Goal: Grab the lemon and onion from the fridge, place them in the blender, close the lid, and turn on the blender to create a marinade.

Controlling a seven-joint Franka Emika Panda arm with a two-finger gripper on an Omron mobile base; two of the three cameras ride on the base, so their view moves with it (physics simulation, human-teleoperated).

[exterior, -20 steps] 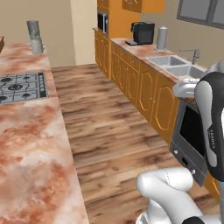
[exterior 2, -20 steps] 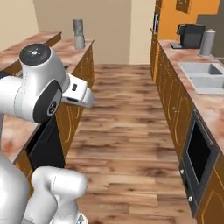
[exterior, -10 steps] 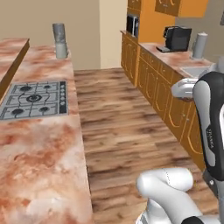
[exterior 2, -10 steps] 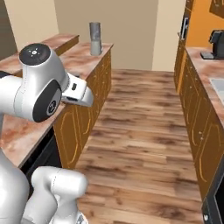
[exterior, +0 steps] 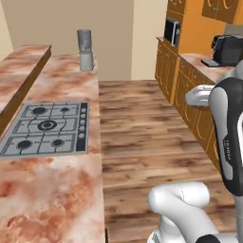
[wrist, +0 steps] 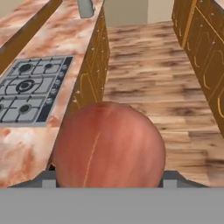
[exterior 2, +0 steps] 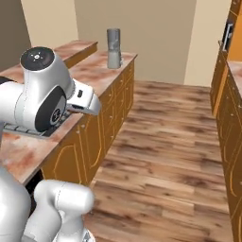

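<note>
My end effector held the round reddish-brown onion [wrist: 109,146] between its jaws, and the tall translucent grey blender [wrist: 85,7] stood far ahead, slightly left, on the marble table [wrist: 65,33].

Tabletop [exterior: 52,199]: long reddish marbled stone, running away along the left of the left base view.
Hob [exterior: 45,129]: grey, five burners, set flush into the tabletop, knobs along its right edge.
Blender [exterior: 85,50]: upright at the far end, well apart from the hob.
Floor [exterior: 142,137]: brown wood planks beside the tabletop.
</note>
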